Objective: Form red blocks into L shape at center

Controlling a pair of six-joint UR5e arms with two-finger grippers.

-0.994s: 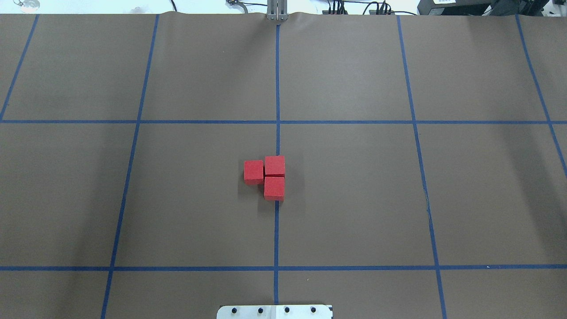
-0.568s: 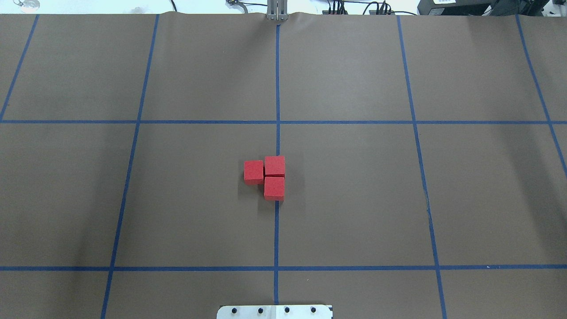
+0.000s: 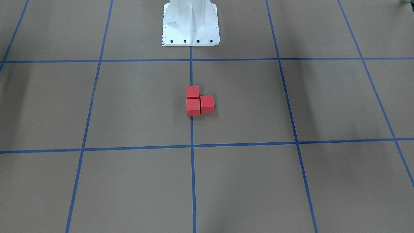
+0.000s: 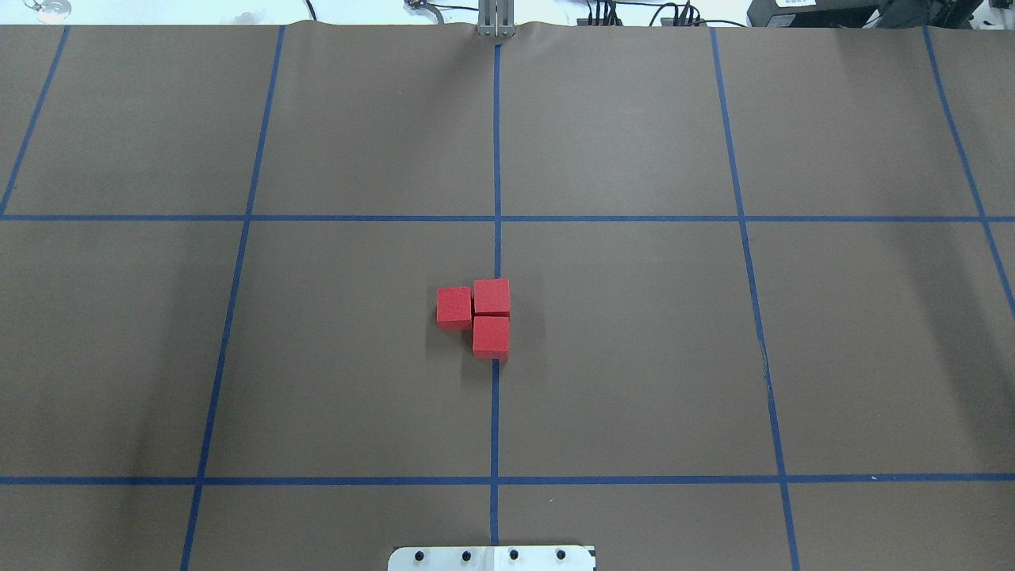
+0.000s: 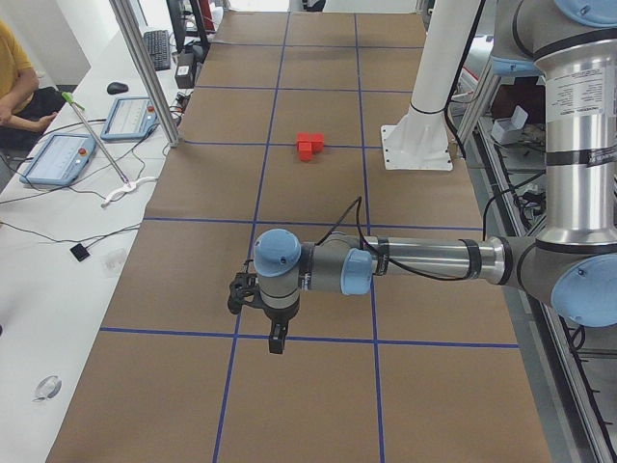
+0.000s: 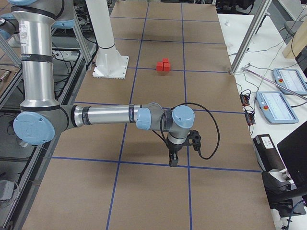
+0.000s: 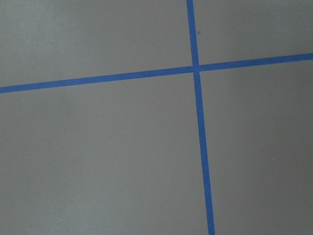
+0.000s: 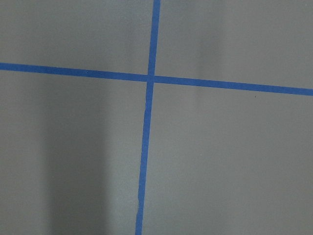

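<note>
three red blocks (image 4: 492,298) are laid touching as an l on the centre line (image 4: 495,412); left end effector (image 5: 276,340) and right end effector (image 6: 173,159), opening not discernible, are parked clear of it.

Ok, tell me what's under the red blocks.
The red blocks rest flat on the brown surface. The blue tape line runs under two of them and out the other side; that stretch is covered. The third sits beside the line.
</note>
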